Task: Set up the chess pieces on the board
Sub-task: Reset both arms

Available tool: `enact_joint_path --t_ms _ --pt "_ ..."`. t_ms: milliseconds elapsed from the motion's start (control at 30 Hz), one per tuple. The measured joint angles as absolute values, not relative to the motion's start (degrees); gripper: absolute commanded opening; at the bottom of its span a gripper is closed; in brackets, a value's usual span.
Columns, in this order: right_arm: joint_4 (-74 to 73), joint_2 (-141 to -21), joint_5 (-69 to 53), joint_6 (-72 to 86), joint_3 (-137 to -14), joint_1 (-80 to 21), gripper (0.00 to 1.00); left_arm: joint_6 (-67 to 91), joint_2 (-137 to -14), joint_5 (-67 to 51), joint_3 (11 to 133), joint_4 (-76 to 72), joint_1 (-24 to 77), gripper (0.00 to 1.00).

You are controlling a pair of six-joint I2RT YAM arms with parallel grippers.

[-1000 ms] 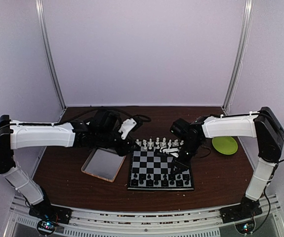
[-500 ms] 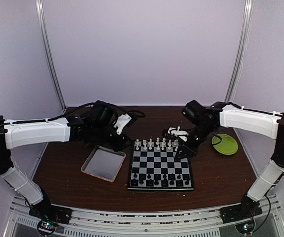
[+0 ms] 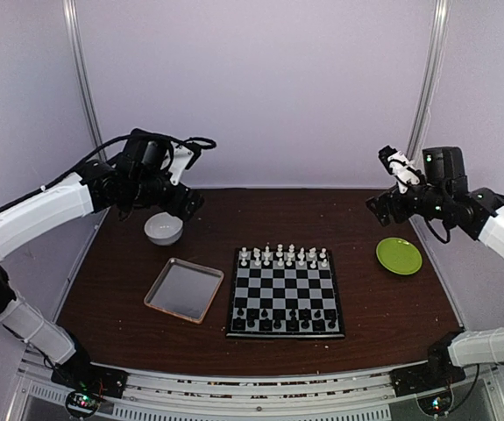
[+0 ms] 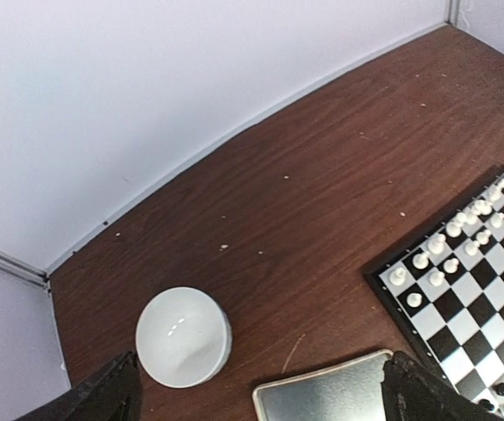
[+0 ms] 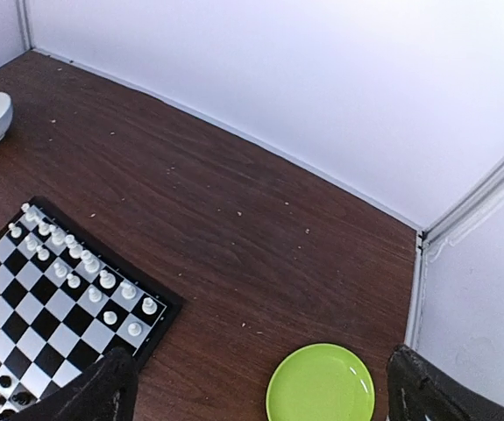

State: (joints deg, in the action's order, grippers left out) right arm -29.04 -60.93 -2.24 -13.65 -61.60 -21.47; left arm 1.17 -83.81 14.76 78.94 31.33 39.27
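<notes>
At the centre of the surface (image 3: 374, 307), the board (image 3: 285, 294) is laid with chess pieces (image 3: 280, 256) ranked white at 12 o'clock, black at 6. Left fingers (image 4: 102, 395) and right fingers (image 5: 94, 390) are held wide apart and empty, at 10 and 2 o'clock, seemingly to spare the rows.

A white bowl (image 3: 163, 229) sits centre left, a silver tray (image 3: 184, 289) just below it, a green plate (image 3: 399, 256) at right, all on a dark wooden table (image 3: 260, 210).

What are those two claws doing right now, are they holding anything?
Left gripper: open, holding nothing.
Right gripper: open, holding nothing.
</notes>
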Motion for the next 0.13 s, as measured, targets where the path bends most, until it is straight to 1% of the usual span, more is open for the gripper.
enact_joint_path --t_ms 133 --pt "-23.1 -60.4 2.7 -10.0 -56.8 -21.4 0.99 2.1 -82.7 18.1 77.2 29.0 36.7 0.98"
